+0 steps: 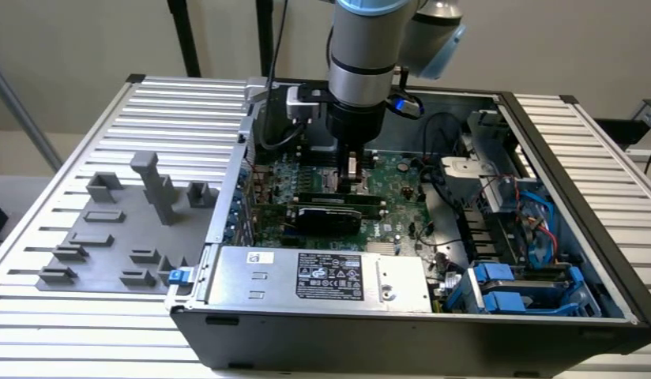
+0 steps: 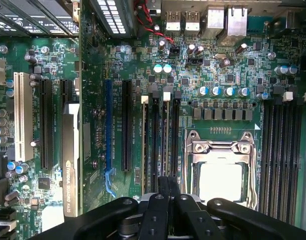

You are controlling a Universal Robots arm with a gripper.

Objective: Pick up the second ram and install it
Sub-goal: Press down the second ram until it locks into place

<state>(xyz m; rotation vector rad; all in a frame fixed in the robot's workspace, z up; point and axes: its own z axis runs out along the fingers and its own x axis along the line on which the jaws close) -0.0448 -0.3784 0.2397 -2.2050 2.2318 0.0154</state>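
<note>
- i have the gripper down inside the open computer case, hanging straight over the motherboard just above the memory slots beside the cpu socket.
- in the wrist view the fingers sit drawn together with a thin dark edge between them that runs on into the bank of slots; the gripper is fully shut, with no ram held in it.
- the empty fingers line up with the memory slots left of the cpu socket; i cannot tell whether they are already touching the slot or hovering just above.
- to do this step well, i'd keep the stick upright and parallel to the slot's long run; any twist would jam one corner.
- the white latch tabs at the slot ends should be checked open, and the notch must match the slot key, which i cannot make out here.
- the gray fixture blocks on the slatted table, at the exterior view's left, stand well apart from the work.
</note>
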